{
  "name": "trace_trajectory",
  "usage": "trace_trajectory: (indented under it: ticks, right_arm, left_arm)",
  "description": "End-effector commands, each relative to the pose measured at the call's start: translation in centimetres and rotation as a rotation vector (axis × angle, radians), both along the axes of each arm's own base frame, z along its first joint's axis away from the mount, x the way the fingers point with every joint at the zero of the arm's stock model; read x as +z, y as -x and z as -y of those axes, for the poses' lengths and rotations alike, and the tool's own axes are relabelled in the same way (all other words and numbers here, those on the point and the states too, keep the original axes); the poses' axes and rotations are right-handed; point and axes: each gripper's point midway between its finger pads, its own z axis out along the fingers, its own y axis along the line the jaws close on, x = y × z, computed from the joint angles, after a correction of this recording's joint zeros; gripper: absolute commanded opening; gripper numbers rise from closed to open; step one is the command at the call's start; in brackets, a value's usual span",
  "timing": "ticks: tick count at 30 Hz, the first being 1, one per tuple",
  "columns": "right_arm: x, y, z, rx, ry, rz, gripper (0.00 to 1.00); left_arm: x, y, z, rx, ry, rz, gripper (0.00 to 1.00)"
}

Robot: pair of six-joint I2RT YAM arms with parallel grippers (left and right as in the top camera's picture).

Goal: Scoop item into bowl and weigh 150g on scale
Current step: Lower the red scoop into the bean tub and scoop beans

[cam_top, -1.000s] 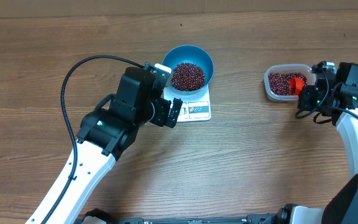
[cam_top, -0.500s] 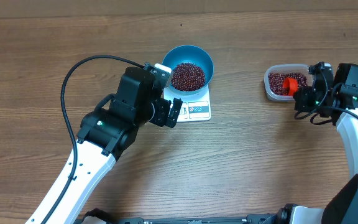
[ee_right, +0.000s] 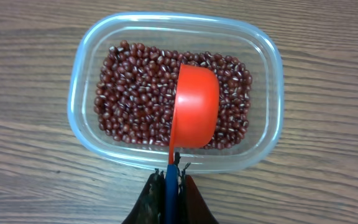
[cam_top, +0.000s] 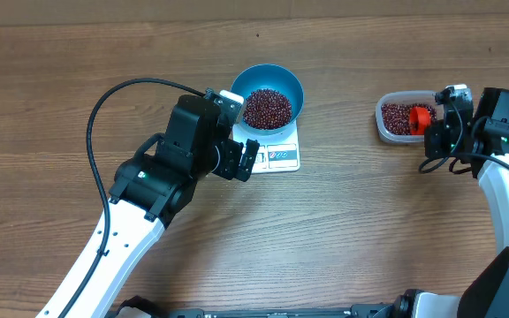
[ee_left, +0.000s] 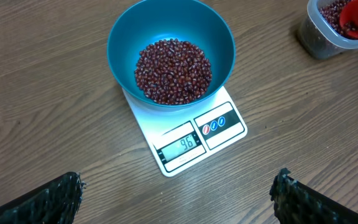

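Note:
The blue bowl point(cam_top: 294, 84) stands on the white scale point(cam_top: 281, 156) and holds a heap of dark red beans point(cam_top: 267, 107). In the left wrist view the bowl point(ee_left: 123, 43) and its beans point(ee_left: 173, 70) sit above the scale's display point(ee_left: 180, 144), which reads 96. My left gripper point(cam_top: 239, 159) hovers just in front of the scale, open and empty point(ee_left: 176, 199). My right gripper point(ee_right: 169, 177) is shut on the blue handle of a red scoop point(ee_right: 196, 115). The scoop is down among the beans point(ee_right: 135, 99) in the clear tub point(ee_right: 79, 118), its smooth back toward the camera.
The clear tub point(cam_top: 387, 124) sits on the wooden table at the right, a good way from the scale. A black cable point(cam_top: 113, 97) loops from the left arm over the table to the left of the bowl.
The right wrist has turned a little and the red scoop has shifted slightly within the tub. The left arm, bowl and scale have not moved.

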Motion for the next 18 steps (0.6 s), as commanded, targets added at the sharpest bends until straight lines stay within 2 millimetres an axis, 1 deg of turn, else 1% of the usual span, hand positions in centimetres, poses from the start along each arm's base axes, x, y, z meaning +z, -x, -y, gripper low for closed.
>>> trace_trajectory:
  ticks: [1,5,10,15,18]
  right_arm:
    - [-0.3,0.1,0.5,0.024,0.042,-0.010,0.04]
    - [-0.8,0.3,0.2,0.026,0.018,-0.028,0.04]
    - [-2.3,0.3,-0.9,0.048,-0.058,-0.062,0.04]
    - [-2.2,-0.1,-1.0,-0.012,-0.111,-0.056,0.04]
    - [-2.0,0.0,-2.1,0.013,-0.169,-0.051,0.04]
  left_arm:
    - [0.4,-0.1,0.0,0.010,0.019,0.003,0.99]
    - [0.4,-0.1,0.0,0.009,0.018,0.004,1.00]
    - [0.4,-0.1,0.0,0.010,0.019,0.003,0.99]
    - [0.4,-0.1,0.0,0.009,0.018,0.004,1.00]
    - [0.4,-0.1,0.0,0.009,0.018,0.004,0.99]
